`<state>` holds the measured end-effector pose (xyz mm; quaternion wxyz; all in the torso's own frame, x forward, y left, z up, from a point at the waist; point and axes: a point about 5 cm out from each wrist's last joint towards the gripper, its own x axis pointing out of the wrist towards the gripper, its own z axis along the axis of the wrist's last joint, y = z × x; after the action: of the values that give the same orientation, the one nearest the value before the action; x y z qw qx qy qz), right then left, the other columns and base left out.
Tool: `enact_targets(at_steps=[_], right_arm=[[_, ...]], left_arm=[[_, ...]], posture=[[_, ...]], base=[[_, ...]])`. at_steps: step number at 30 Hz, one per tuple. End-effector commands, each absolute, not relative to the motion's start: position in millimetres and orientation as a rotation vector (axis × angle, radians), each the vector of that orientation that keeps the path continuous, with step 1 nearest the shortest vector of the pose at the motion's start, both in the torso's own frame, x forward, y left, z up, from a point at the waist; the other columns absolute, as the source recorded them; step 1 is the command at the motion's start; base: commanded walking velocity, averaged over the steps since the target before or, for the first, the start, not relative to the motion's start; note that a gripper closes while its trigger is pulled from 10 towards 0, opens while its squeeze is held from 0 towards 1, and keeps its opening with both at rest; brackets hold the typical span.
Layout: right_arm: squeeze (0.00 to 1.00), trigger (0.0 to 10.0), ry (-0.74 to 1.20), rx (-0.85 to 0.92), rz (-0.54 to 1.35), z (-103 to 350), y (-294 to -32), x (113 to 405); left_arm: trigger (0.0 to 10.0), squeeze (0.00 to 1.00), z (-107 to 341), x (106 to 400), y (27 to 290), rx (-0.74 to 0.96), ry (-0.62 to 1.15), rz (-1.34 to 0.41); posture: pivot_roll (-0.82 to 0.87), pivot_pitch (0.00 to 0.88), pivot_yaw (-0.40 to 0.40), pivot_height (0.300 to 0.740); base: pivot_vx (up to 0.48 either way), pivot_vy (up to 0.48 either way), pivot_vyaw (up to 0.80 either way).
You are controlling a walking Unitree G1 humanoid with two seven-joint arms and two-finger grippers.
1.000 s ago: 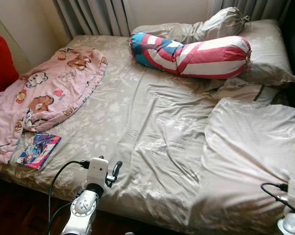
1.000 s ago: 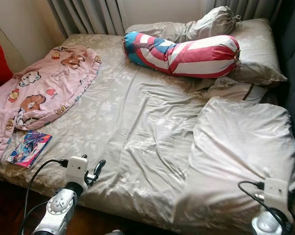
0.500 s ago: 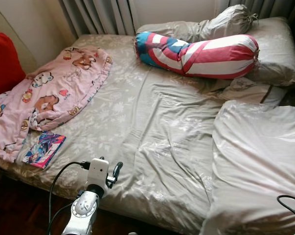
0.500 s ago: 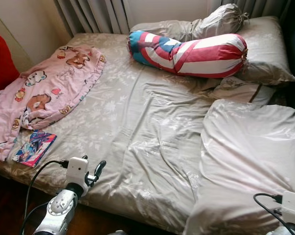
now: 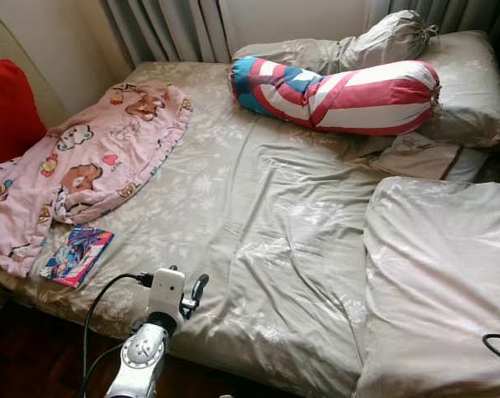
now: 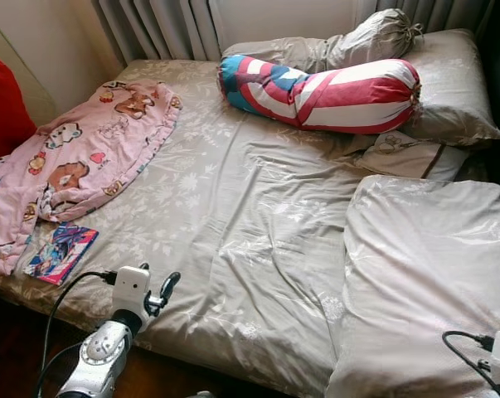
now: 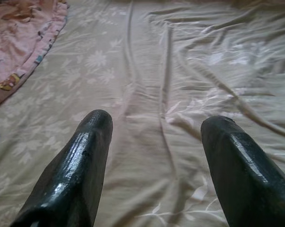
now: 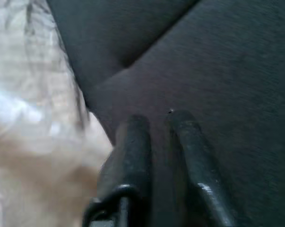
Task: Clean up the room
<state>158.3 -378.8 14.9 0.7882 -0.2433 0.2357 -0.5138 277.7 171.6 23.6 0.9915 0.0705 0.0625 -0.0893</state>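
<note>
Rumpled beige bed (image 6: 258,224), pink cartoon blanket (image 6: 75,162) along its left side, colourful book (image 6: 60,254) just below it, striped bolster (image 6: 320,91) against the pillows (image 6: 449,87), left gripper (image 6: 162,290) hovering at the near edge

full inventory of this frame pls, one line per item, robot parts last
bed: 1, beige floral sheet, rumpled, centre
pink blanket: 1, cartoon bear print, bed's left side
book: 1, colourful cover, bed's near-left edge beside the blanket
bolster: 1, red, white and blue, at the head of the bed
grey pillows: several, head of bed, behind the bolster
duvet: 1, pale grey, folded, bed's right side
red cushion: 1, far left
curtains: grey, behind bed
left claw: open, over the sheet
right claw: shut, near dark fabric
</note>
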Motion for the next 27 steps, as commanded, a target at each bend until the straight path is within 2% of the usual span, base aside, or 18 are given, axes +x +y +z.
enact_targets(at_steps=[1,2,3,4,9,10,11,13,17,20,27], right_arm=[[0.64,10.0,0.516,-0.506,-1.120,12.6,-377.9,154.9],[0.56,10.0,0.519,-0.503,-1.111,11.5,-376.5,155.2],[0.56,10.0,0.520,-0.502,-1.106,10.7,-375.6,155.4],[0.00,10.0,0.503,-0.467,-1.076,8.7,-371.1,158.3],[0.00,10.0,0.438,-0.170,-0.679,-11.2,-315.6,193.6],[0.00,10.0,0.456,-0.053,-0.516,-20.7,-288.5,204.5],[0.00,10.0,0.460,-0.030,-0.483,-22.5,-282.8,206.5],[0.00,10.0,0.511,0.026,-0.330,-32.7,-254.7,214.8],[0.00,10.0,0.538,0.038,-0.259,-37.2,-238.9,220.1],[0.00,10.0,0.626,0.040,-0.137,-46.0,-212.0,228.0],[0.00,10.0,0.752,-0.025,0.002,-58.2,-195.9,220.9]], left_arm=[[10.0,0.00,18.3,273.3,177.9,0.144,0.149,-0.167],[10.0,0.00,18.1,273.2,177.7,0.143,0.150,-0.168],[10.0,0.00,18.0,273.1,177.5,0.143,0.150,-0.168],[10.0,0.00,17.5,272.9,177.1,0.142,0.152,-0.169],[10.0,0.00,14.3,272.2,175.5,0.139,0.169,-0.172],[10.0,0.00,11.6,271.9,176.2,0.130,0.188,-0.163],[10.0,0.00,11.0,271.8,176.4,0.128,0.193,-0.161],[10.0,0.00,6.2,271.0,180.3,0.098,0.231,-0.129],[10.0,0.00,0.6,269.1,184.0,0.076,0.272,-0.102],[10.0,0.00,-18.2,257.1,192.6,0.043,0.403,-0.041],[10.0,0.00,-39.8,237.0,196.0,0.052,0.550,-0.016]], posture=[[-0.01,0.094,0.087,0.740],[-0.01,0.094,0.087,0.740],[-0.01,0.094,0.087,0.740],[-0.01,0.094,0.087,0.740],[-0.01,0.090,0.086,0.740],[-0.02,0.088,0.085,0.740],[-0.02,0.088,0.085,0.740],[-0.01,0.084,0.084,0.740],[-0.01,0.079,0.079,0.740],[0.00,0.060,0.056,0.740],[0.02,0.039,0.023,0.740]], base=[[0.000,0.000,0.00],[0.000,0.000,0.00],[0.000,0.000,0.00],[0.000,0.000,0.00],[0.000,0.000,0.00],[0.000,0.000,0.00],[0.000,0.000,0.00],[0.000,0.000,0.00],[0.000,0.000,0.00],[0.000,0.000,0.00],[0.000,0.000,0.00]])
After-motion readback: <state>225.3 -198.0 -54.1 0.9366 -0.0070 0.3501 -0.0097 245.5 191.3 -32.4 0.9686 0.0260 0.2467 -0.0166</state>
